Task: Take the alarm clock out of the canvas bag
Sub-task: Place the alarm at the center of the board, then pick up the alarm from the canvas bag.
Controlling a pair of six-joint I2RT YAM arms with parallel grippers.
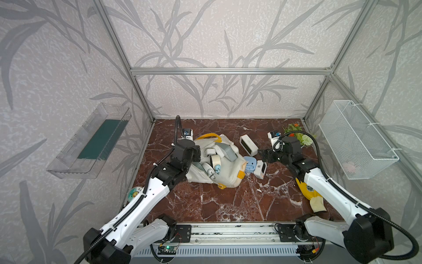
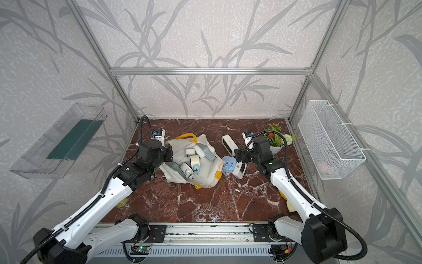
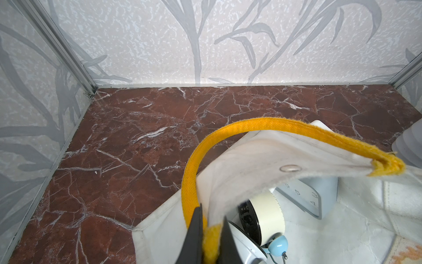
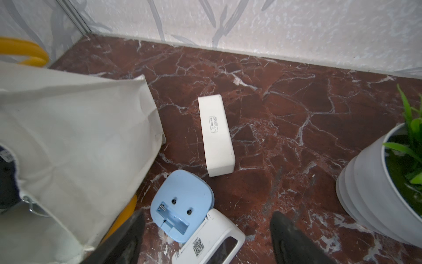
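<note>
Canvas bag (image 1: 228, 173): slumped open, middle of marble tabletop (image 1: 217, 205). Left gripper (image 3: 211, 214): clamped on bag rim at yellow handle (image 3: 251, 125). Cream round alarm clock (image 3: 267, 212): inside bag. Right gripper (image 4: 207, 213): jaws wide apart, just by light-blue clock (image 4: 182, 201) and white clock (image 4: 212, 242), both on tabletop beside bag.

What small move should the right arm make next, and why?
Probably close the right gripper on a clock beside the canvas bag. Its jaws stand open, the white clock lies on the table beside the blue clock, the left gripper pinches the yellow handle, and a cream round clock lies inside the bag.
</note>
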